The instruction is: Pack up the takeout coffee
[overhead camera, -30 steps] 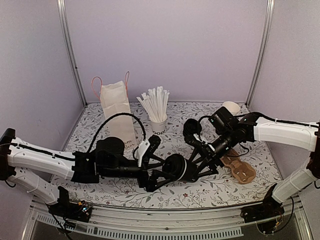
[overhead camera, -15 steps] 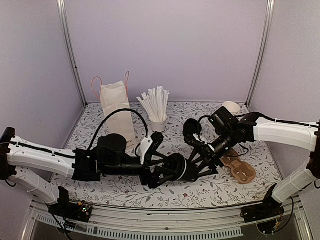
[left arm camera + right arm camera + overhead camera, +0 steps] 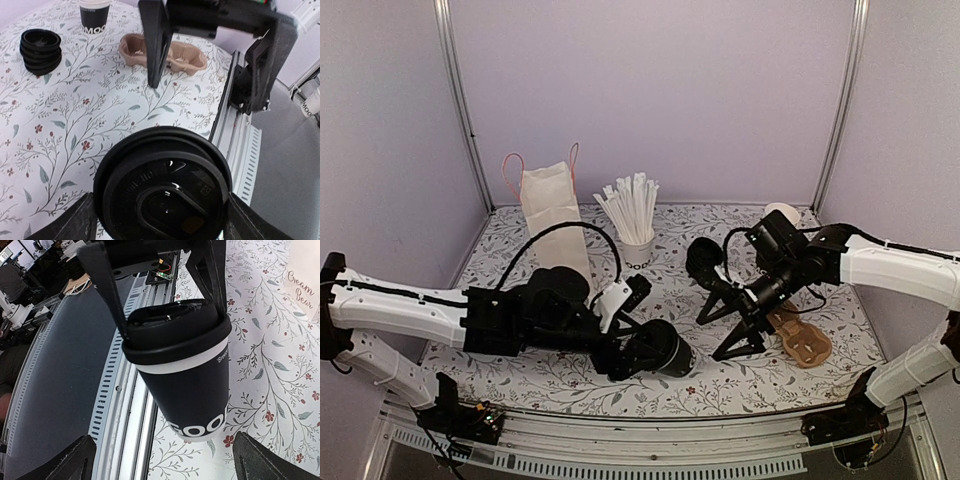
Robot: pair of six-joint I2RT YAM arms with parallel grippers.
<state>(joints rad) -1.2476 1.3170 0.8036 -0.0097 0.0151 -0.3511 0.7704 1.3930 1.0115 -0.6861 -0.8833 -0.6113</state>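
Now that my right gripper [image 3: 712, 338] has let go and drawn back, jaws wide, my left gripper [image 3: 642, 340] alone clasps the takeout coffee [image 3: 668, 352], tilted low over the table [image 3: 700, 240], ready for the paper bag [image 3: 555, 215].

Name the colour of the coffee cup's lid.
Black. The lid sits on a black cup. It shows best in the left wrist view.

A floral-print surface [image 3: 750, 385] carries everything; a white paper bag [image 3: 552, 215] with pink handles stands upright at 10 o'clock; a white cup of straws [image 3: 638, 248] at 12; a stack of black lids [image 3: 703, 257] at 1; a white-lined cup [image 3: 782, 214] at 2; a brown cardboard cup carrier [image 3: 802, 340] lies at 4.
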